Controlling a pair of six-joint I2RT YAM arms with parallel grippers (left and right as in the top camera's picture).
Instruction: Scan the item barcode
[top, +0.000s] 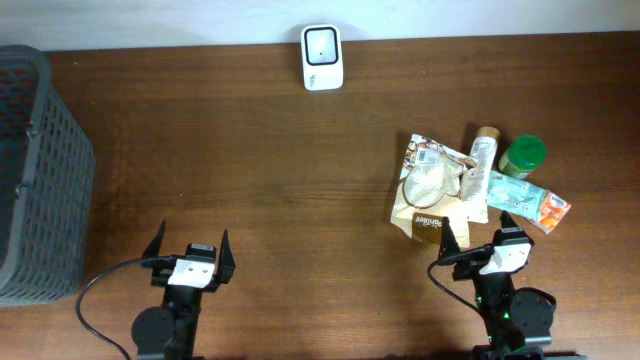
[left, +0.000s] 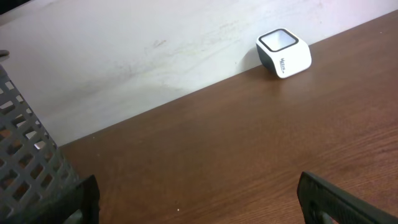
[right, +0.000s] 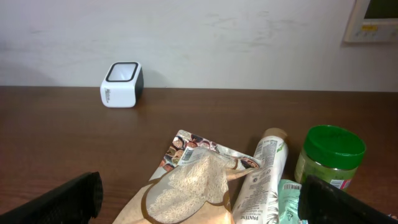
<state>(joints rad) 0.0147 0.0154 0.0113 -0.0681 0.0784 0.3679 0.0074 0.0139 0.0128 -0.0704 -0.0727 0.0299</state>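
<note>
A white barcode scanner with a dark window stands at the table's far edge, seen also in the left wrist view as the scanner and in the right wrist view as the scanner. The items lie in a pile at the right: a brown rice bag, a white tube, a green-lidded jar and a teal and orange packet. My right gripper is open just in front of the pile, touching nothing. My left gripper is open over bare wood.
A dark mesh basket stands at the left edge of the table, close to my left gripper. A pale wall runs behind the scanner. Brown wood lies between the two arms and the scanner.
</note>
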